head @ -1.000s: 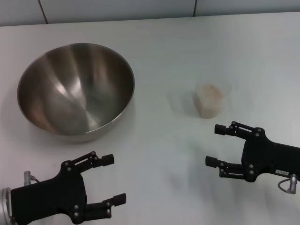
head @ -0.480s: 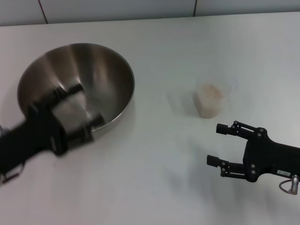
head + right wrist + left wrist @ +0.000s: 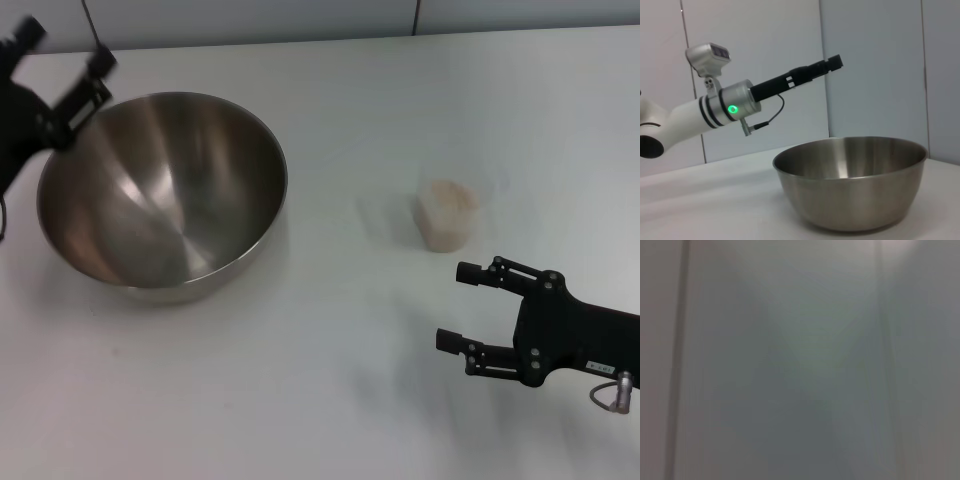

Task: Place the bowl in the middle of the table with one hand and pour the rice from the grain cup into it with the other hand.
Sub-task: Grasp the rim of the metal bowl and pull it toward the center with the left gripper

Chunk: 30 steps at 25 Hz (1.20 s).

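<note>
Both pincers spread, gripping nothing — left pincer [image 3: 62, 47] (blurred) above the bowl [image 3: 163, 188]; right pincer [image 3: 462, 308] low.

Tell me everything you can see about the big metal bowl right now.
The bowl is a large round one of shiny brushed steel with a thin rim, empty inside. It stands upright on the white table, toward the robot's left. Nothing touches it: the left pincer is raised beyond its far-left rim, open.
</note>
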### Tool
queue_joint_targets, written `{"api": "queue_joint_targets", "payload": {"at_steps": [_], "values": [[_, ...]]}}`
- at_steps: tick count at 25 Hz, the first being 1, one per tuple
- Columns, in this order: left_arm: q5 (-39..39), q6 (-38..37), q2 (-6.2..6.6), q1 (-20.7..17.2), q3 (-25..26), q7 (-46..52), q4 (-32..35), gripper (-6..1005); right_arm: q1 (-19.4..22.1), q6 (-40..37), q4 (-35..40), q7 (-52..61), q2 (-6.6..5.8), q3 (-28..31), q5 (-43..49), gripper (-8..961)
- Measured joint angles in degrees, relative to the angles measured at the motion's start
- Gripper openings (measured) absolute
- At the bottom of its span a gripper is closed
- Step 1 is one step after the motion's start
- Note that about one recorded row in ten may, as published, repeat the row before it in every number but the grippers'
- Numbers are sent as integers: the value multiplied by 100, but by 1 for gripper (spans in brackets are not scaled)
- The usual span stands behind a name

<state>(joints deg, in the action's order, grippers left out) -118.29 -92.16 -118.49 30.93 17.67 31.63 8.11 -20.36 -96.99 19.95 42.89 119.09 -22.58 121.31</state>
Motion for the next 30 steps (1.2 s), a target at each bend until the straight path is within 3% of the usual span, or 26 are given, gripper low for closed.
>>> {"api": "queue_joint_targets", "payload": {"at_steps": [5,8,12,14,20,22,24,26,27,28,29,30], "values": [[546,696,3,84,0,-232,-196,862,-3,-18,0,-13,1,0,-60,820],[568,724,10,93,-15,-217,-194,862,-8,-22,0,-15,0,3,-65,820],[532,724,33,103,-123,90,-85,861,-11,-22,0,-16,0,9,-67,820],[509,733,39,155,-407,647,277,861,-13,-22,0,-17,1,9,-71,820],[510,1043,8,276,-2099,3322,2091,856,-49,-18,0,-18,0,8,-81,820],[512,1243,9,209,-2873,4205,2747,852,-60,-7,0,-18,0,8,-81,820],[511,1416,17,109,-3560,4793,3229,847,-69,4,0,-18,0,9,-82,820],[511,1416,17,109,-3560,4793,3229,842,-79,12,0,-18,0,8,-81,820],[511,1514,26,50,-3921,5096,3476,840,-81,14,0,-18,0,8,-82,820],[511,1514,26,50,-3921,5096,3476,838,-83,15,0,-18,0,8,-81,820],[474,1710,40,-172,-4930,5856,4243,835,-86,15,0,-18,0,8,-82,820],[474,1710,40,-172,-4930,5856,4243,833,-88,17,0,-18,0,8,-82,820]]}}
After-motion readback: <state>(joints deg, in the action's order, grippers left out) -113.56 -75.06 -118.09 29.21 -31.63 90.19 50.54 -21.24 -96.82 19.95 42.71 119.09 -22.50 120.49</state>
